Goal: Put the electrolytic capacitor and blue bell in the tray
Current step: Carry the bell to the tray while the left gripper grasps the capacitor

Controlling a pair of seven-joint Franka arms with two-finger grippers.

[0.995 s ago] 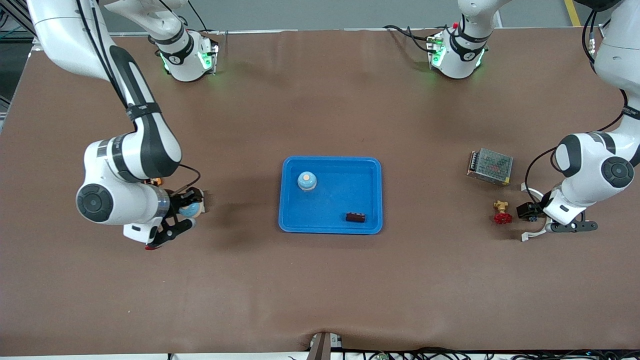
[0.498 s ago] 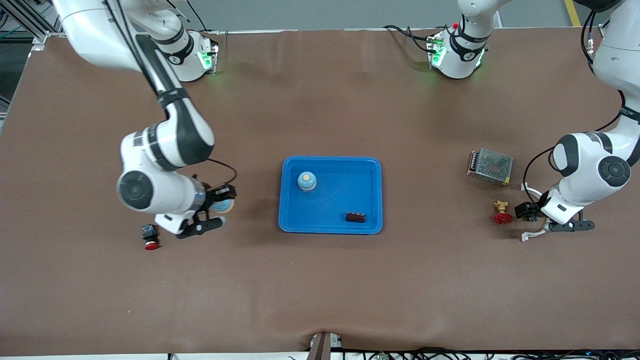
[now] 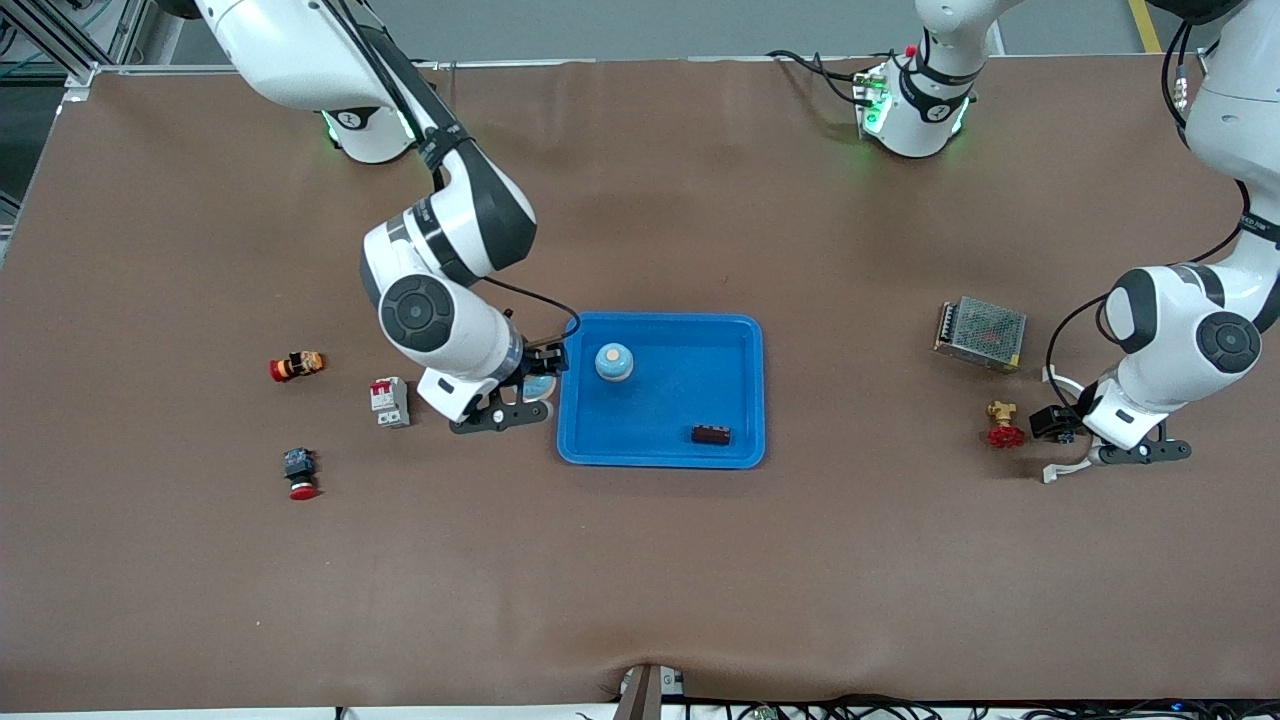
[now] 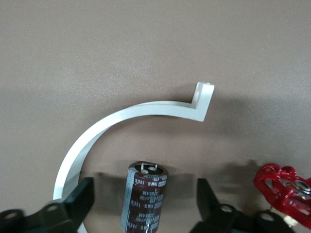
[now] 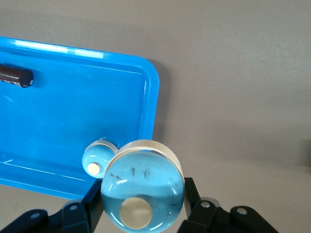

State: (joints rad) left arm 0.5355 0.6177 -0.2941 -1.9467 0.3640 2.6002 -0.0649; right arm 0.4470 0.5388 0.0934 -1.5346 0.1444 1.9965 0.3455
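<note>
Brown surface, wide and mostly bare, with a blue tray (image 3: 745, 400) at the centre of the front frame. Inside it, a bell (image 3: 614, 362) in the upper part, toward the right arm's end, and a dark capacitor (image 3: 711, 434) lying on its side near the lower rim.

Right claw (image 3: 530, 395) at mid-frame, over the surface just beside the tray's rim, clenched on a second bell (image 5: 142, 191), pale blue with a cream button.

Left claw (image 3: 1095, 440) low over the surface at the left arm's end, released, fingers (image 4: 80, 199) spread to either side of a second capacitor (image 4: 144, 196) and apart from it. Around that capacitor, a white curved bracket (image 4: 121, 121); just beside it, a red valve (image 3: 1003, 430); higher in the front frame, a mesh box (image 3: 981, 332).

Toward the right arm's end: an orange part (image 3: 297, 365), a breaker (image 3: 389, 401) and, lowest in the frame, a red button (image 3: 299, 474), all well apart from the tray.
</note>
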